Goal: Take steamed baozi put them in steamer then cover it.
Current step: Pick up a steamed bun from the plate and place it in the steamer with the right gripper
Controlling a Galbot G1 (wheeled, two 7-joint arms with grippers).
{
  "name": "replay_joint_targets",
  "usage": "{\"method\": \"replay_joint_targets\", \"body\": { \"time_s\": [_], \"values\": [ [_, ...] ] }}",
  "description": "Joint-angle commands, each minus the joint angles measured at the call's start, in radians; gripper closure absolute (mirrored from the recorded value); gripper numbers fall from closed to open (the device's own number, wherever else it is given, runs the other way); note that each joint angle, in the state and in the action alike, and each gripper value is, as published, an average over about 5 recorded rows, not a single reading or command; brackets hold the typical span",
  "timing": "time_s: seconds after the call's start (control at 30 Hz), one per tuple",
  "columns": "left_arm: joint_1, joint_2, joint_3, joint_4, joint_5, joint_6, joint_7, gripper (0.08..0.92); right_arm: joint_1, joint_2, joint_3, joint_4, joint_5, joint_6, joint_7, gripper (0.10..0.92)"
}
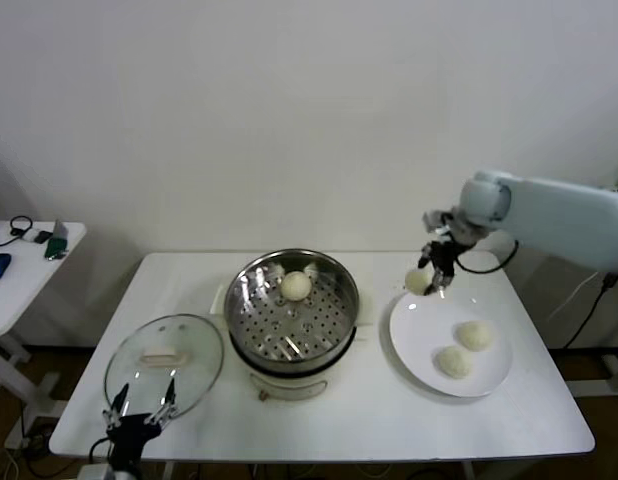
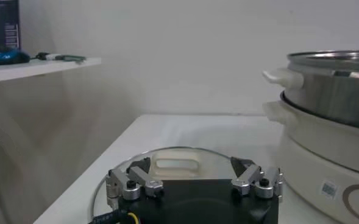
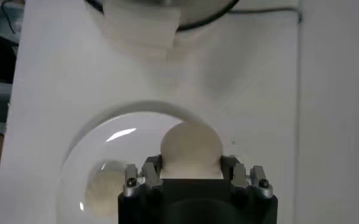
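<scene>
My right gripper (image 1: 430, 279) is shut on a cream-white baozi (image 1: 417, 281), lifted above the far left edge of the white plate (image 1: 419, 345). In the right wrist view the same baozi (image 3: 190, 149) sits between the jaws of the right gripper (image 3: 190, 168). Two baozi (image 1: 474, 335) (image 1: 453, 361) lie on the plate. One baozi (image 1: 295, 286) rests in the steel steamer (image 1: 243, 300). The glass cover (image 1: 164, 355) lies flat at the front left. My left gripper (image 1: 141, 408) waits open at its near edge, the cover's handle (image 2: 173, 164) just beyond the left gripper (image 2: 191, 173).
The steamer (image 2: 337, 85) stands on a cream cooker base (image 2: 325, 152) at the table's middle. A small side table (image 1: 29, 260) with a blue mouse and cables stands off to the left. A wall runs close behind the table.
</scene>
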Motion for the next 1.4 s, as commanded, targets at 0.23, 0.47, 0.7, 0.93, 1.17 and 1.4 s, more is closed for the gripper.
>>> {"method": "replay_joint_targets", "body": {
  "time_s": [0.23,0.47,0.7,0.93,1.17,1.4],
  "values": [
    [0.003,-0.007,0.002,-0.036,-0.004,0.005,0.004,0.177,0.173,0.31,0.069,0.278,0.328,-0.124,0.13,0.389],
    [0.002,-0.008,-0.003,-0.044,-0.005,0.003,0.005,0.177,0.014,0.485,0.082,0.184,0.296,-0.168,0.235,0.389],
    [0.007,-0.005,-0.005,-0.042,-0.006,-0.002,0.005,0.177,-0.1,0.584,0.065,0.039,0.215,-0.18,0.284,0.389],
    [0.007,0.005,-0.013,-0.038,-0.006,-0.006,0.004,0.177,-0.213,0.64,0.065,-0.07,0.167,-0.189,0.317,0.389],
    [0.006,0.004,-0.013,-0.032,-0.005,-0.008,0.004,0.177,-0.266,0.663,0.058,-0.124,0.123,-0.187,0.333,0.389],
    [0.007,0.003,-0.012,-0.028,-0.005,-0.011,0.004,0.177,-0.273,0.658,0.056,-0.14,0.108,-0.185,0.335,0.389]
  ]
}}
